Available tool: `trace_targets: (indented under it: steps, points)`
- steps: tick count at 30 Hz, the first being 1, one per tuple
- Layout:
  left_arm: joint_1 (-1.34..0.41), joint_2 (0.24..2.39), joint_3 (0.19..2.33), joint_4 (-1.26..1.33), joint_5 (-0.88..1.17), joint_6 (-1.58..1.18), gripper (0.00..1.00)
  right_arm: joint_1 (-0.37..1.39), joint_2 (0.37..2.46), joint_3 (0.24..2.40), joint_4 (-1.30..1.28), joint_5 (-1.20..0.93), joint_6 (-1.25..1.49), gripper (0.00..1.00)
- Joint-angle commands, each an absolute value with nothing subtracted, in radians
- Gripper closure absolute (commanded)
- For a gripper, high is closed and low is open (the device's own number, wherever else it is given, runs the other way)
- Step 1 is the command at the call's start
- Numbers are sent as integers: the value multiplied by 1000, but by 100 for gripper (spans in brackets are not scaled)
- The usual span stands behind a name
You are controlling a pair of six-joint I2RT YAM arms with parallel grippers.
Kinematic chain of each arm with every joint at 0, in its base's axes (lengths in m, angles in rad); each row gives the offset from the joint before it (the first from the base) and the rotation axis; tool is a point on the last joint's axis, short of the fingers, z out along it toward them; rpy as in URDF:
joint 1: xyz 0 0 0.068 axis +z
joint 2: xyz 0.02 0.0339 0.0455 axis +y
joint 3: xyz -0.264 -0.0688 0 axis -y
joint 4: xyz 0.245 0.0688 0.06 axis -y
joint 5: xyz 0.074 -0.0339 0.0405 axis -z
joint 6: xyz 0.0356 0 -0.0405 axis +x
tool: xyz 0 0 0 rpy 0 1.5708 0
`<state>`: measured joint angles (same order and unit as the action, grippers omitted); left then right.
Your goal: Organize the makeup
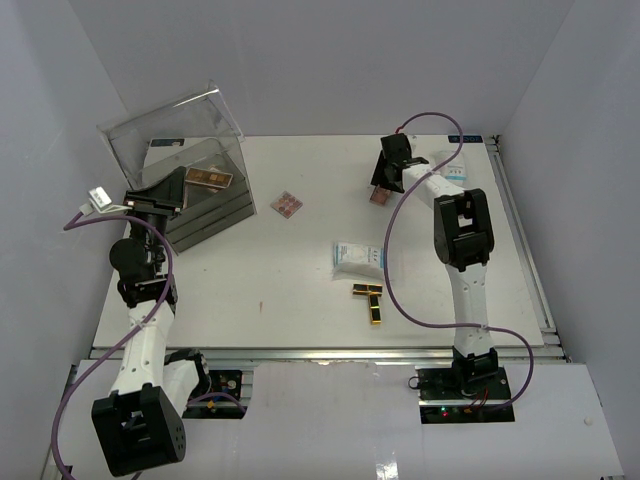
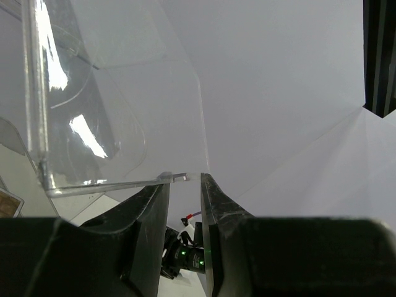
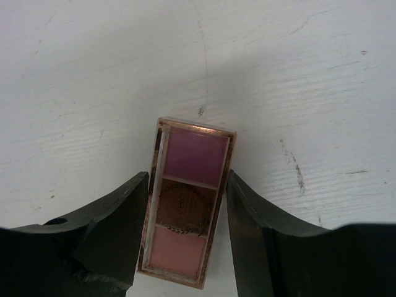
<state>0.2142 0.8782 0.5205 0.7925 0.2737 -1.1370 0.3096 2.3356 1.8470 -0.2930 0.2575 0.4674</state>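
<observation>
My right gripper [image 3: 187, 176] is closed on a long pink-brown eyeshadow palette [image 3: 192, 154] lying flat on the white table, its fingers against both long sides. From above, this palette [image 1: 379, 197] lies at the back right under the right gripper [image 1: 385, 186]. A square palette [image 1: 287, 204] sits mid-table. Nearer lie a white-blue sachet [image 1: 358, 257] and black-and-gold lipstick tubes [image 1: 371, 300], crossed. Another palette [image 1: 212, 177] lies inside the clear box [image 1: 205, 205]. My left gripper [image 2: 184, 179] is partly open at the edge of the box's raised lid [image 2: 93, 124].
The clear box stands at the back left with its lid [image 1: 175, 130] tilted up. A white packet [image 1: 445, 160] shows partly behind the right arm. White walls enclose the table, and a metal rail [image 1: 527, 255] runs along its right edge.
</observation>
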Motion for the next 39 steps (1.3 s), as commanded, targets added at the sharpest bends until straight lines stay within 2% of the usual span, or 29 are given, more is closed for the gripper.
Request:
trace_targets:
  steps: [1, 7, 15, 23, 29, 34, 39]
  points:
    - [218, 844, 525, 829, 274, -1133, 63, 339, 2288, 1754, -243, 93, 406, 66]
    - [218, 844, 527, 835, 273, -1137, 63, 362, 2215, 1699, -203, 16, 287, 76]
    - [218, 836, 525, 833, 273, -1139, 63, 472, 2078, 1604, -138, -157, -10, 83]
    - [218, 838, 530, 834, 272, -1143, 63, 634, 1912, 1511, -56, -191, -481, 86]
    - [218, 836, 537, 830, 269, -1143, 63, 719, 1828, 1527, -202, -386, -995, 90]
    - [218, 839, 550, 826, 272, -1143, 63, 835, 1815, 1527, -263, -346, -1305, 91]
    - [218, 842, 566, 823, 275, -1145, 63, 938, 1798, 1444, -184, -274, -1606, 91]
